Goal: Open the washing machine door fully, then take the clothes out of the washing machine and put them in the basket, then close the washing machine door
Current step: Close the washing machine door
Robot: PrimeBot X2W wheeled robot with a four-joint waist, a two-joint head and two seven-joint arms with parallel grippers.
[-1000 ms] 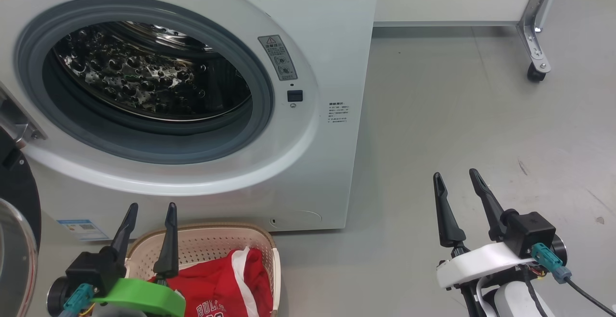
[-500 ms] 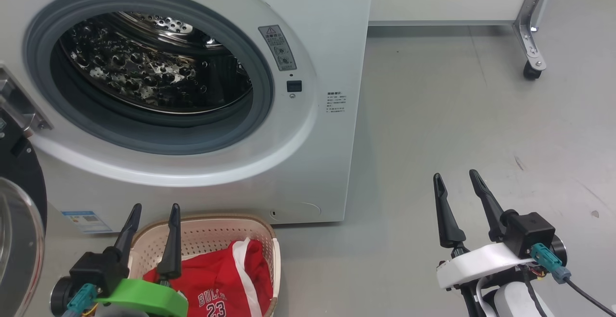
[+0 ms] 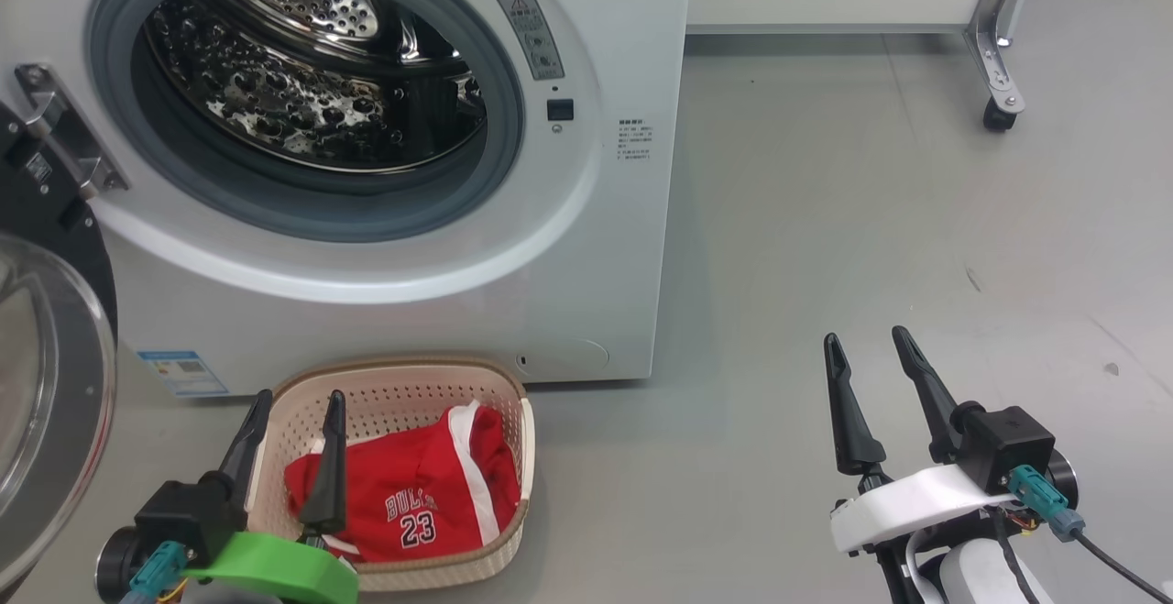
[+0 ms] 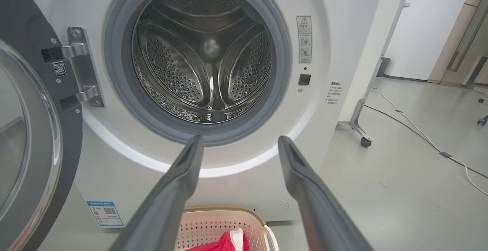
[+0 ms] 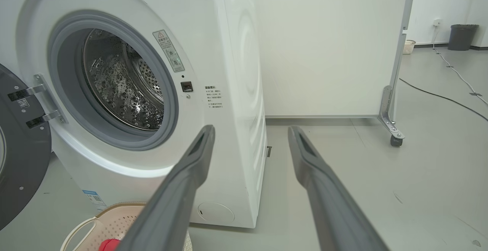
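The left gripper (image 3: 298,398) and right gripper (image 3: 866,336) hang spread apart, holding nothing. The red jersey clothes (image 3: 412,503) lie in the small cream plastic basket (image 3: 394,364), lower left. The round black-rimmed glass door (image 3: 46,356) stands open at the left edge. Behind, the big white washing machine (image 3: 605,247) has a bare steel drum (image 3: 302,91). Only closing the door seems left. The camera has moved back since before, showing more basket.

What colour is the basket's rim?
The basket has a brown rim over cream sides; head view shows it best.
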